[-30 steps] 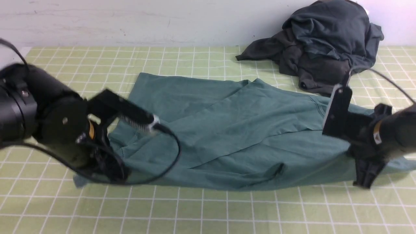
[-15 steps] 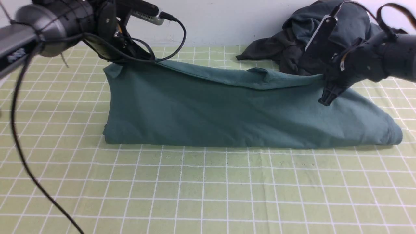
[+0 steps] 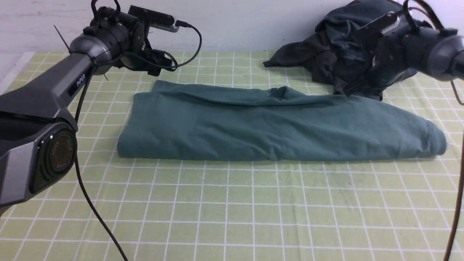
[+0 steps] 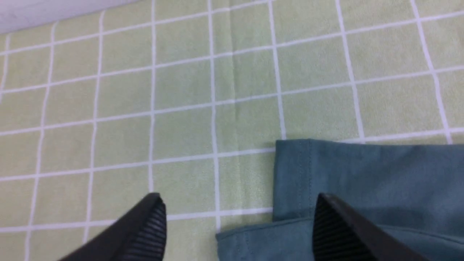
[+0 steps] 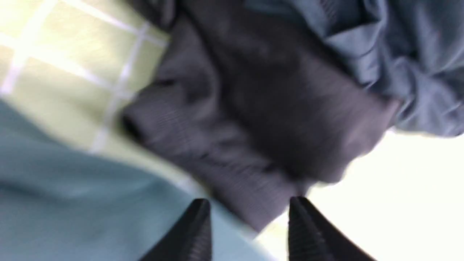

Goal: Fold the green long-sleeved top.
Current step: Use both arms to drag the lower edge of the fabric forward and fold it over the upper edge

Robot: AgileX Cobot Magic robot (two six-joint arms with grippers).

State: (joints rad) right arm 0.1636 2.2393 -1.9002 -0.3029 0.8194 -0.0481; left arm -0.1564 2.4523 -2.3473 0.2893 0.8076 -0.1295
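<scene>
Pale wall (image 3: 232, 21) closes the back of the scene, and in front of it a counter (image 3: 232, 217) carries a yellow-green cloth with white squares. The green long-sleeved top (image 3: 275, 127) lies across the middle of this counter as one long band, doubled along its length. The rounded fold is on the near side and the loose edges are on the far side, so I think the lengthwise fold is done and a crosswise one remains. A heap of darker garments (image 3: 348, 47) sits at the far right against the wall, just touching the band's far edge; it seems to be put aside there to leave room. The left arm (image 3: 54, 90) reaches to the far left corner of the top and the right arm (image 3: 431, 54) to the far edge, well short of the right end, probably because those two places were the ones to be laid down. The left gripper (image 4: 238, 203) hangs over the stitched hem corner (image 4: 290, 152) with its jaws wide apart and nothing between them. The right gripper (image 5: 249, 206) is blurred, but its jaws also stand apart and hold nothing, above where the green meets the dark cloth.
</scene>
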